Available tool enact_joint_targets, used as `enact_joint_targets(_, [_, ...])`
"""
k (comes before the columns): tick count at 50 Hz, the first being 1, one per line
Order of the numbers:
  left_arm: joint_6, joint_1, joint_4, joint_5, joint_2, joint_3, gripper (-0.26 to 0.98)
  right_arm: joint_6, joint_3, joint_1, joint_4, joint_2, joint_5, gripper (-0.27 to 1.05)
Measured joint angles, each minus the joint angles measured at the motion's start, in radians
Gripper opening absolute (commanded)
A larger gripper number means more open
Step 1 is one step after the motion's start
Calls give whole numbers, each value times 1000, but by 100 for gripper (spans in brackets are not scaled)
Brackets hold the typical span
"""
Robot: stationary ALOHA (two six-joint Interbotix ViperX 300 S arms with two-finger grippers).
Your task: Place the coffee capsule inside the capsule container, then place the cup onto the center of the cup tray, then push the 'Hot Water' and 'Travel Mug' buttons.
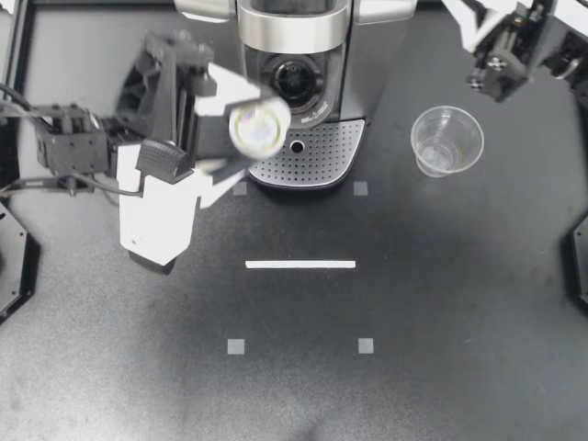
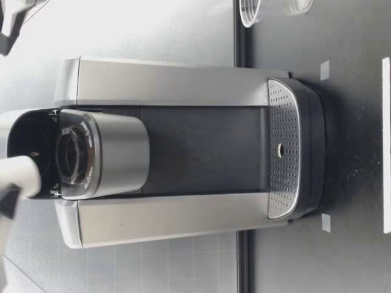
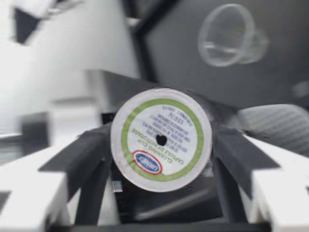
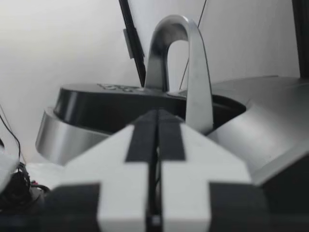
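My left gripper is shut on the coffee capsule, a white cup with a green-ringed foil lid. It holds the capsule above the table, just left of the coffee machine's open capsule container. In the left wrist view the capsule sits between both dark fingers. The clear plastic cup stands upright on the table to the right of the perforated cup tray. My right gripper is at the back right, shut and empty, with the machine's raised lid handle ahead of it.
The coffee machine fills the back centre, its brew head open above the cup tray. A white tape strip and small grey squares mark the table in front.
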Motion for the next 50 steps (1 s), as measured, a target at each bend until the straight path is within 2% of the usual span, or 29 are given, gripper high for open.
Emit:
enact_joint_targets(7, [-3, -26, 80, 0, 11, -6, 52, -2, 17, 2, 0, -17, 8, 8])
enact_joint_targets(36, [-117, -28, 239, 61, 94, -9, 52, 0, 37, 2, 0, -31, 8, 8])
enact_joint_targets(50, [-164, -20, 265, 72, 121, -9, 52, -2, 38, 0, 0, -31, 8, 8])
